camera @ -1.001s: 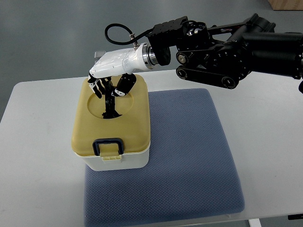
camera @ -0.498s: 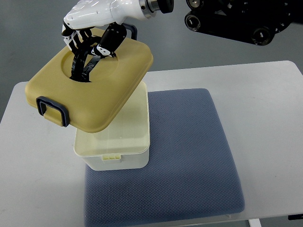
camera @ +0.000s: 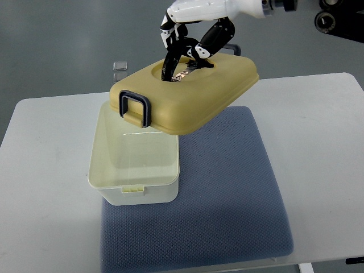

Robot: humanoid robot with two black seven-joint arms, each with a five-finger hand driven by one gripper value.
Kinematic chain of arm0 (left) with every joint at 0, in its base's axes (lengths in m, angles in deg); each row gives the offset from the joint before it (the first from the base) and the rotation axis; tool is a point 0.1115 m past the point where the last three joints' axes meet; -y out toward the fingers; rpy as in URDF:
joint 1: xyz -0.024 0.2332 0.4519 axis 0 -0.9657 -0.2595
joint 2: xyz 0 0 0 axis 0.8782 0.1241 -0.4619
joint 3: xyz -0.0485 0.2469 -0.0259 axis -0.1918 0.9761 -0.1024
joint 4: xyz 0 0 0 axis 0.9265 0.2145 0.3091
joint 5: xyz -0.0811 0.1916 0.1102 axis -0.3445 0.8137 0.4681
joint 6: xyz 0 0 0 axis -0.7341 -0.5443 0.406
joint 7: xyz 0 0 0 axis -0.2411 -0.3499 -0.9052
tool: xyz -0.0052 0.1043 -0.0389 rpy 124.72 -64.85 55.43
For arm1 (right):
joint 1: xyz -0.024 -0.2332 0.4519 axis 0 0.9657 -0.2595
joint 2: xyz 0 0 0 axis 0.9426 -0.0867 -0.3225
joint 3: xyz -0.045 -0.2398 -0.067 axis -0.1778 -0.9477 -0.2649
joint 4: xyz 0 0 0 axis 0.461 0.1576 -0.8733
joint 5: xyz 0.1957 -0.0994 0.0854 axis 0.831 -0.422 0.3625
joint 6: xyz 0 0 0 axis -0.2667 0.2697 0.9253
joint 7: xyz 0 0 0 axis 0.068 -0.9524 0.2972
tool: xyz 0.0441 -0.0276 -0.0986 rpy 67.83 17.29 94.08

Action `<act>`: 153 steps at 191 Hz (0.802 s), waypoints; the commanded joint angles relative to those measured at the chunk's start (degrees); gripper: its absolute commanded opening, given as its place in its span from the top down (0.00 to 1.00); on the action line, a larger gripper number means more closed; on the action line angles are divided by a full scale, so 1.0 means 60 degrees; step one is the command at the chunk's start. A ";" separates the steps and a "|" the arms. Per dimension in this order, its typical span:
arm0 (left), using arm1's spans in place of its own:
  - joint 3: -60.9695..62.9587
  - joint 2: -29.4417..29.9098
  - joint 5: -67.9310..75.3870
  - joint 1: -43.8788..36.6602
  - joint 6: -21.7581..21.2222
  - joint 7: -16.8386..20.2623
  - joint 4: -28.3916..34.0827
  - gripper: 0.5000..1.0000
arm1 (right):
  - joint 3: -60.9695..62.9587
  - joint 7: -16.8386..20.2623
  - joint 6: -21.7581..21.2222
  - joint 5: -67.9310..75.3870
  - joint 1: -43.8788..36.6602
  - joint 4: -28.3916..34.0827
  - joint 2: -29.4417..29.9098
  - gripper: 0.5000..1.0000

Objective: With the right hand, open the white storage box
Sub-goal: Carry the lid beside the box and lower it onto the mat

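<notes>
The white storage box (camera: 135, 193) stands open on the left part of the blue mat (camera: 227, 187), its inside empty. My right hand (camera: 190, 48) comes in from the top right and is shut on the handle in the recess of the yellow lid (camera: 187, 94). The lid hangs tilted in the air, above and to the right of the box, over the mat's far edge. Its dark blue latch (camera: 135, 108) faces the front left. The left arm is out of view.
The mat lies on a white table (camera: 45, 187). A small clear object (camera: 120, 67) sits beyond the table's far edge, behind the box. The right arm's dark links (camera: 338, 17) fill the top right corner.
My right hand has lifted the yellow lid off the box, first up and left, then carried it to the right. The box now stands open.
</notes>
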 commanded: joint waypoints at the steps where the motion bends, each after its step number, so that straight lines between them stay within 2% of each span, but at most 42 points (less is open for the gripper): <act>1: 0.0002 0.0000 0.0000 -0.0003 0.0001 0.0000 0.0026 0.00 | 0.0004 -0.0005 0.0105 -0.0532 0.0876 0.0030 -0.0620 1.00; 29: 0.0046 0.0000 0.0000 -0.0003 0.0001 -0.0015 -0.0003 0.00 | 0.0004 -0.0137 0.0456 -0.1132 0.1901 0.0015 -0.0986 1.00; 76: 0.0075 0.0000 0.0000 -0.0003 0.0001 -0.0015 -0.0003 0.00 | -0.0011 -0.0151 0.0954 -0.1674 0.3088 -0.0190 -0.0869 1.00; 153: 0.0075 0.0000 0.0000 -0.0003 0.0001 -0.0015 -0.0047 0.00 | 0.0018 -0.0298 0.1335 -0.1806 0.4479 -0.0849 0.0112 1.00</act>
